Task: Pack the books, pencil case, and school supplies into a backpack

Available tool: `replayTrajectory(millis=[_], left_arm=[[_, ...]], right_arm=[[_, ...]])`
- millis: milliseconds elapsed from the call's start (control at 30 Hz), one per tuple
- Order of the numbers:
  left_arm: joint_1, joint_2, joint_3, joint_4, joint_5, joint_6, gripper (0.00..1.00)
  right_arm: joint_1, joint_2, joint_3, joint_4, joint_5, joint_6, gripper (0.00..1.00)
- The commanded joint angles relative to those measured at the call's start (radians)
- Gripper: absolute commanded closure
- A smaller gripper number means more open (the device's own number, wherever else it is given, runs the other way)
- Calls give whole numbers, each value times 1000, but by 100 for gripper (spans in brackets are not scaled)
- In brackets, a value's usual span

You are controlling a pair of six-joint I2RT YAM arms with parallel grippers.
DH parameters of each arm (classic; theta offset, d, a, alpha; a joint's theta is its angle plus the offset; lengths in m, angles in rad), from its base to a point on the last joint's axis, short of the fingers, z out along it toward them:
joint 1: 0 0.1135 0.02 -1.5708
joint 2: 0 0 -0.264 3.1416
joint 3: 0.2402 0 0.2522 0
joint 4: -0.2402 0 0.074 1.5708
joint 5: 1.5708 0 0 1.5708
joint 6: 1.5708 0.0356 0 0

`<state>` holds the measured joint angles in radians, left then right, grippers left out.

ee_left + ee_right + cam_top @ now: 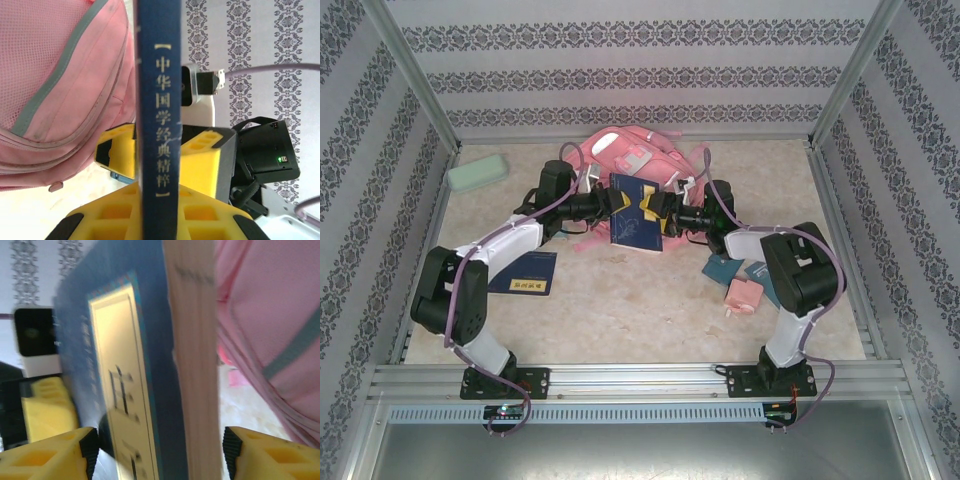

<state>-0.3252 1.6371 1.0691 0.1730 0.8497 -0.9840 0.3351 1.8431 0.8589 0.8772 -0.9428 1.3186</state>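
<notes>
1 pink backpack (640,150) is laid at the desk's (640,320) rear. 2 navy books are counted: 1 upright book (628,190) is clamped before it by the left gripper's (618,207) narrow jaws and straddled by the right gripper's (658,210) wide jaws, and 1 flat book (525,272) is left. 1 pencil case (478,173), 1 pink block (744,295) and 2 teal pads (723,268) are scattered.

The top camera looks down from above and behind the near edge of the tabletop (640,320), facing its far edge. The left wrist camera points rightward, close against the spine of the navy book (159,125). The blurred right wrist camera seems to face back at that book. All three share the backpack (635,150)
</notes>
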Motion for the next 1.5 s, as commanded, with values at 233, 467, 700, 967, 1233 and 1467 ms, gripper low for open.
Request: replayTrajectory(millis=[233, 467, 700, 967, 1233, 1467], left_arm=[[3, 39, 85, -25, 38, 69, 100], [4, 87, 164, -191, -4, 172, 63], [-9, 155, 334, -469, -156, 379, 61], [-140, 317, 614, -724, -452, 600, 63], [-291, 488, 830, -836, -687, 758, 62], [-373, 643, 998, -903, -896, 850, 55]], right_arm=[[-49, 23, -40, 361, -80, 210, 78], [-100, -49, -116, 299, -31, 141, 100], [-197, -149, -218, 188, 85, 50, 100], [-334, -294, -345, 50, 201, -30, 100], [-436, -464, -403, -149, 243, -118, 100], [-474, -566, -414, -282, 240, -175, 100]])
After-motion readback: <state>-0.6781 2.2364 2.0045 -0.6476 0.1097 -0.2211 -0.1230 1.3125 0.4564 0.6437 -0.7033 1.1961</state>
